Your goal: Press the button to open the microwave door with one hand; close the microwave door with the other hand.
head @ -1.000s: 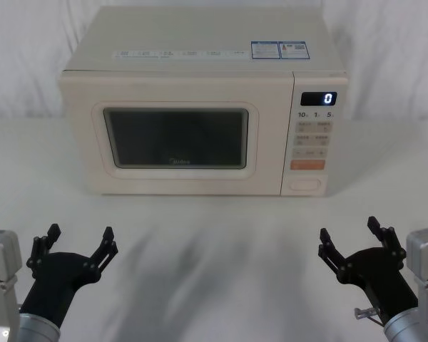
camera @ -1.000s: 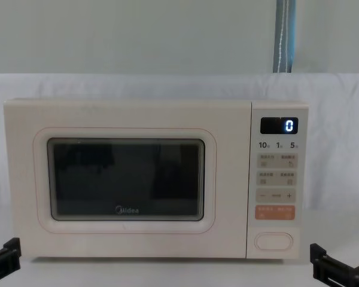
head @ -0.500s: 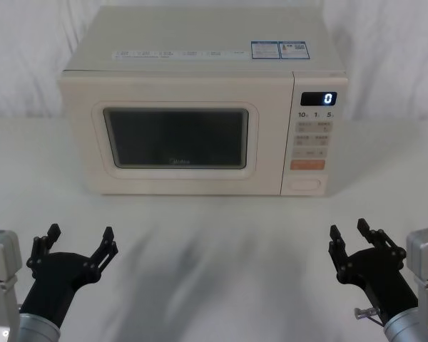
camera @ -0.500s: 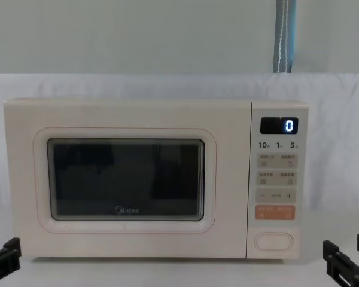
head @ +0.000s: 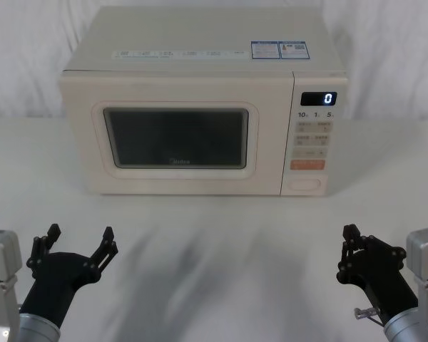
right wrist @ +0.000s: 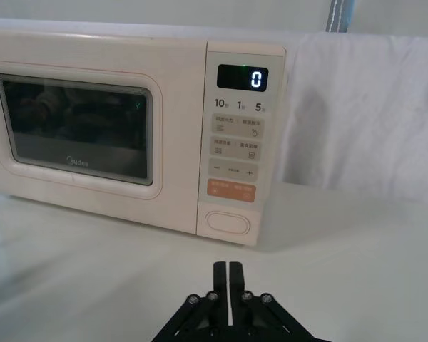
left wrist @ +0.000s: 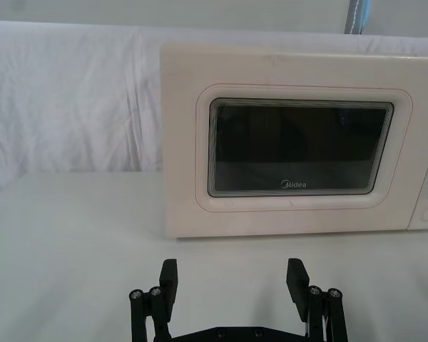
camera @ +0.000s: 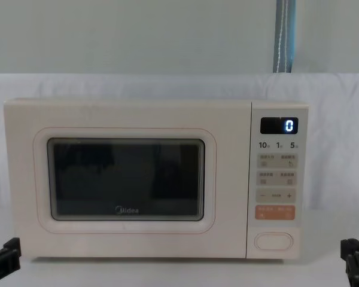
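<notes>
Right gripper (head: 351,233) has its two fingers pinched together with nothing between them, and it sits low on the right side of the table (head: 221,242), well in front of the microwave (head: 200,100). That makes one narrow tip, good for poking.

Left gripper (head: 78,237) waits low on the left side with its fingers spread wide and nothing in them.

At the back of the table, the microwave faces the robot. Its microwave door (camera: 125,182) is flat shut, so nothing has been opened yet.

Next to the door is the key panel (right wrist: 234,153), with the display (camera: 279,125) showing "0" at the top.

Last of all is the button (right wrist: 227,222), the plain oval at the very bottom of the panel. It sits just under the orange button (right wrist: 231,191).

I think the job now is to press that oval. To do it well, the right tip should go forward and straight into the middle of the oval. It must stay below the orange one. A gentle, square push is best, so the microwave does not slide back.
</notes>
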